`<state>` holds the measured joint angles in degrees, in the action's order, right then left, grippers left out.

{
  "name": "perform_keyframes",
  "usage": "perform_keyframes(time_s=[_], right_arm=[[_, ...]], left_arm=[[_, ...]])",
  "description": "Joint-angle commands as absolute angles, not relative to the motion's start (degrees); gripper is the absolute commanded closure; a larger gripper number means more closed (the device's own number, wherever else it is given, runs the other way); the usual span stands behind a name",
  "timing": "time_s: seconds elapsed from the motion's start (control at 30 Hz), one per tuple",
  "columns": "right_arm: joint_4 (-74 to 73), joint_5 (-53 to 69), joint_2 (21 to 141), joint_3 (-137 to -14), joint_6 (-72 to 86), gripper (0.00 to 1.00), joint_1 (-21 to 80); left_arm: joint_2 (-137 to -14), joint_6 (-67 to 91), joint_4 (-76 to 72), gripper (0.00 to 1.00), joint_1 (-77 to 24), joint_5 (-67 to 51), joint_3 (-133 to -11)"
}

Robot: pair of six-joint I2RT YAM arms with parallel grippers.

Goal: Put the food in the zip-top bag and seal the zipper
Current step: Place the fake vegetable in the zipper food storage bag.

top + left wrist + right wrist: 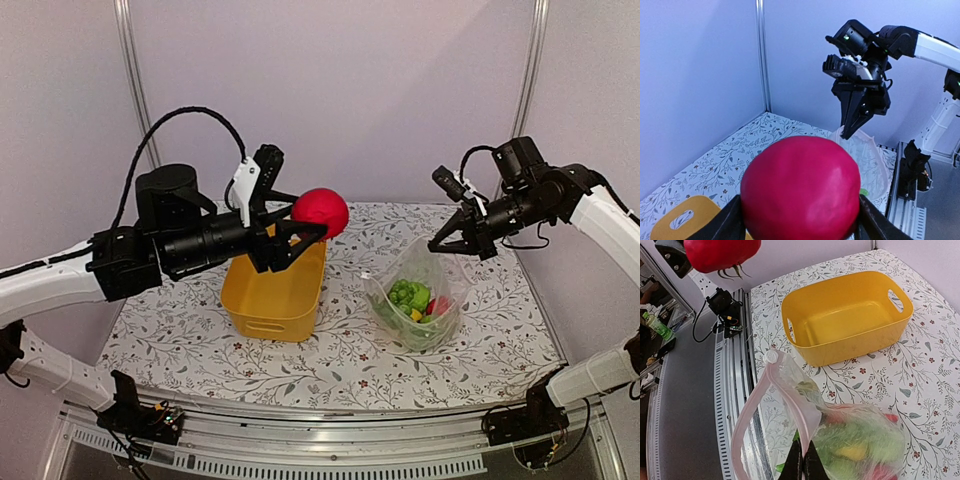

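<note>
My left gripper is shut on a round red toy fruit, held in the air above the right end of the yellow tub; it fills the left wrist view between the fingers. My right gripper is shut on the pale pink zipper strip of the clear zip-top bag and holds its mouth up and open. Green, yellow and red food pieces lie inside the bag. The red fruit also shows at the top left of the right wrist view.
The yellow tub looks empty and stands left of the bag on the floral tablecloth. Purple walls and metal posts close off the back. The table's metal front rail runs along the near edge.
</note>
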<state>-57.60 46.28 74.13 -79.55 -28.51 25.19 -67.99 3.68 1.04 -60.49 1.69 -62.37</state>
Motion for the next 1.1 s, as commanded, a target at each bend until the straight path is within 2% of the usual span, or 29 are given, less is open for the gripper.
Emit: perform_keyframes(time_s=[0.0,0.37,0.67,0.87,1.07], right_arm=[[-57.00,46.25,74.74,-81.37,-28.12,1.00,25.58],[-55.35,43.77,74.45,-80.57,-26.57,1.00,25.60],[-54.73,43.12,73.89,-79.97,-26.19,1.00,25.60],[-54.06,42.67,72.92,-78.61,-26.19,1.00,25.63],[-53.96,42.66,72.45,-78.37,-26.19,1.00,25.59]], left_arm=[[-70.66,-2.01,-5.84,0.66,-64.49,1.86,-65.55],[-82.23,-8.76,-7.70,0.64,-70.76,0.51,-72.33],[-91.85,-13.45,-1.91,0.62,-73.71,2.04,-78.82],[-97.54,-18.02,4.38,0.61,-75.94,7.71,-83.23],[-104.75,-23.20,10.41,0.59,-78.42,18.77,-88.75]])
